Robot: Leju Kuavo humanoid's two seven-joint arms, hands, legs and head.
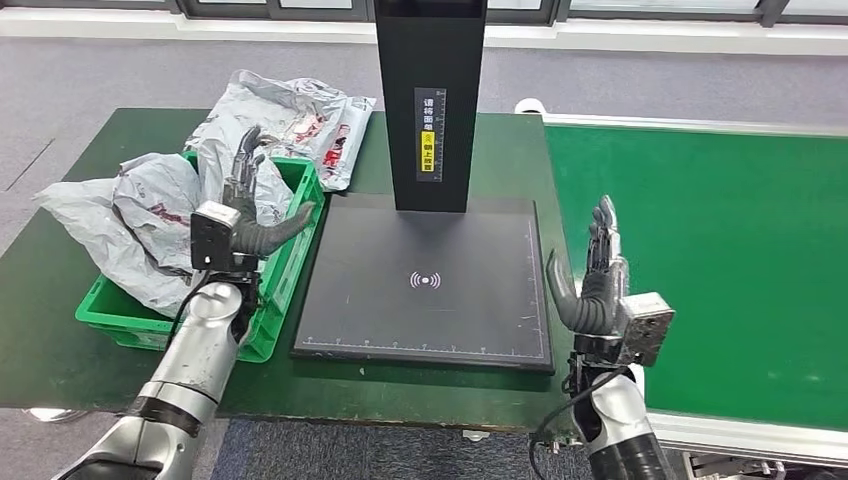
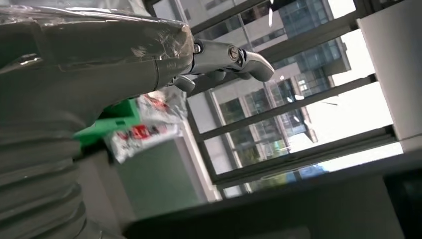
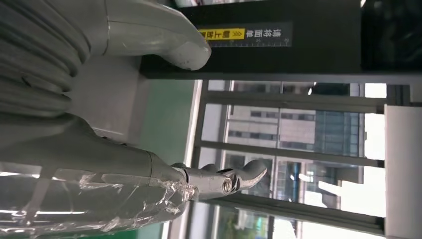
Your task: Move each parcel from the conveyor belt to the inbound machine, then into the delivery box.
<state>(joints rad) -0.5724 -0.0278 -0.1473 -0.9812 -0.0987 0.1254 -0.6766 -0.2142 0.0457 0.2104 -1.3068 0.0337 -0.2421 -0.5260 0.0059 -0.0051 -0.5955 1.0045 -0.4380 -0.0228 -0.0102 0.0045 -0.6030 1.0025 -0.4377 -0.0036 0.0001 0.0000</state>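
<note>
Hands first, nearest the camera: right hand [image 1: 598, 275] is raised between the scanner pad and the belt, fingers apart, nothing in it. Left hand [image 1: 250, 205] is also up and spread, empty, over the inner wall of the green box [image 1: 108, 312].

Pad [image 1: 430, 285] of the inbound machine lies bare between the 2 hands; its black post [image 1: 430, 100] rises from the far edge. Belt [image 1: 720, 250] stretches away on the right, and the part in view carries no parcel.

Parcels: grey bags [image 1: 150, 215] fill the box and spill over its left rim. 1 more bag [image 1: 300, 125] lies on the table behind the box, just beside the post, outside it.

Risks, as judgement:
- Box looks overfull. A further bag dropped on top could slide off the rim, since the film is slick and the heap is already higher than the walls.
- Left hand sits close to the heap; a sweep toward the pad could snag loose film and drag a bag out.
- Right hand is near the pad's corner; a low reach to the belt could clip it.
- Bag behind the box may be counted as delivered when it is not.
</note>
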